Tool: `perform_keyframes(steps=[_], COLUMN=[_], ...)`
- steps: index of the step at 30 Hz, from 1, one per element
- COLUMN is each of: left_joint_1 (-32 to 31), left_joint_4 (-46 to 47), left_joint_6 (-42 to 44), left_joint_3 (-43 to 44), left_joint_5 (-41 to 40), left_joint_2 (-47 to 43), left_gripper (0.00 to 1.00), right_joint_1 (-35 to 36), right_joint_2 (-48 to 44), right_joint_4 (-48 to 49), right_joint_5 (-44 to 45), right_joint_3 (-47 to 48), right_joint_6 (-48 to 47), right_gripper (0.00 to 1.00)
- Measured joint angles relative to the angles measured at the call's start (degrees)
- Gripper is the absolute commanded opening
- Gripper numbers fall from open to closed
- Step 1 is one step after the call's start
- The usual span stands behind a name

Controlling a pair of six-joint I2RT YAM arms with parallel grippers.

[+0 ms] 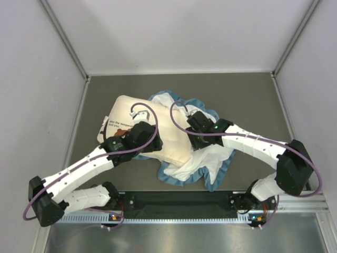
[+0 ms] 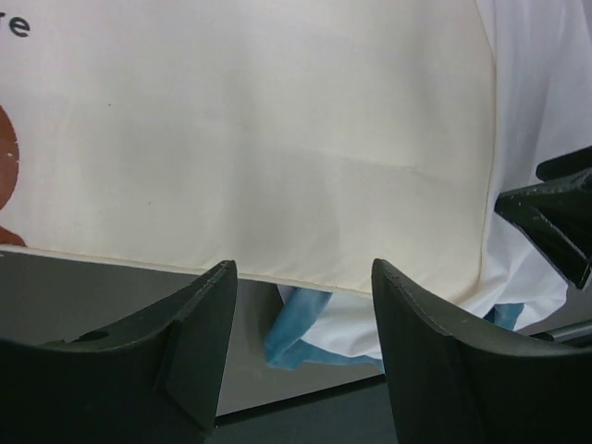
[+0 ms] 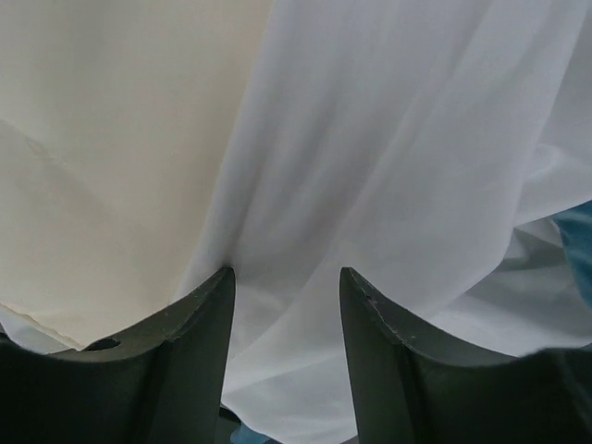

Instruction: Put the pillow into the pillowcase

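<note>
At the centre of the overhead view, the dark grey table (image 1: 105, 89) carries both task items. Pale walls (image 1: 174, 31) enclose it on three sides, with metal posts (image 1: 66, 39) in the far corners. A slotted metal rail (image 1: 184, 217) runs along the bottom edge, where both arm bases are bolted.

The pillow (image 1: 125, 108) lies flat, left of centre, with its printed end toward the left. Its right end rests on the pillowcase (image 1: 202, 161), and nothing shows it to be inside. The pillowcase is crumpled at centre and lower right, white lining up, with the blue ruffle showing round its rim.

The left gripper (image 2: 301, 314) hangs above the pillow's near edge. Its jaws stand well apart with nothing between them. The pillow's seam lies just beyond the fingertips (image 2: 208, 314).

The right gripper (image 3: 287, 314) hangs over the line where pillow meets white lining. Its jaws are parted, narrower than the left's. Lining shows through the gap, and no fold is visibly pinched.
</note>
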Motion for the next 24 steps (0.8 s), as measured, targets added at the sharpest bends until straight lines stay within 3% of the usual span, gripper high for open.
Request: perform_keyframes(steps=[13,21,24], left_joint_1=[1.7,2.9,3.0], left_joint_4=[11.9,19.3,20.5], left_joint_6=[1.1,0.3,0.3], left_joint_3=[-3.1,-8.3,-8.7], left_joint_5=[1.9,2.3,2.7], left_joint_2=[13.2,12.9,12.9], left_gripper=[0.61,0.57,0.56], right_joint_1=[1.2,1.9,1.9], right_joint_2=[-4.8,-6.0,-5.0], right_joint_4=[1.2,3.3,5.2], right_joint_5=[-1.0,-2.2,-2.9], right_joint_3=[-2.0,-2.7,-4.0], right_joint_6=[3.7,4.3,4.4], right_gripper=[0.59,0.59,0.51])
